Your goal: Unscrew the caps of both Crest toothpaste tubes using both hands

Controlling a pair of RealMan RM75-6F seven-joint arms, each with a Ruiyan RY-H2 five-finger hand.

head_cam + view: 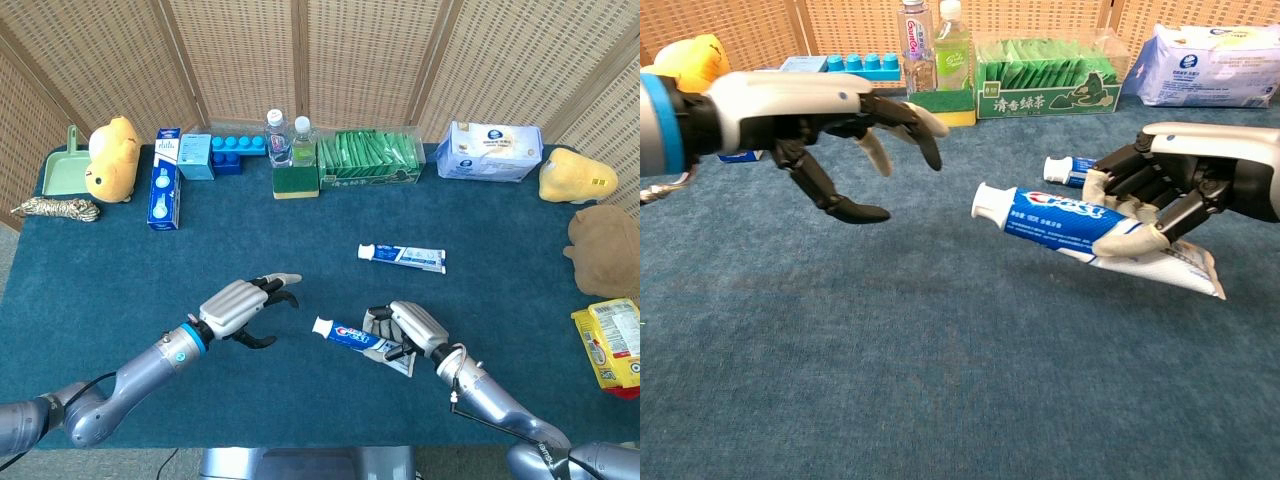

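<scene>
The right hand (408, 328) is gripping a blue and white Crest toothpaste tube with a white cap (1080, 223), holding it above the dark blue carpeted tabletop (250, 400) with its fingers wrapped around the tube's middle. The capped end is pointing toward the left hand (243, 303), and the flat crimped tail is trailing out past the right hand's far side. The left hand is hovering just beside that cap without touching it, its fingers spread wide and holding nothing.

Farther back, a second blue and white toothpaste tube (402, 256) is lying flat on the tabletop, apart from both hands, its white cap pointing left.

Along the far edge, a green box of tea packets (370, 160), two clear plastic bottles (289, 138), a yellow and green sponge (296, 182) and a row of blue toy blocks (238, 151) are sitting before the woven cane screen (300, 60).
</scene>
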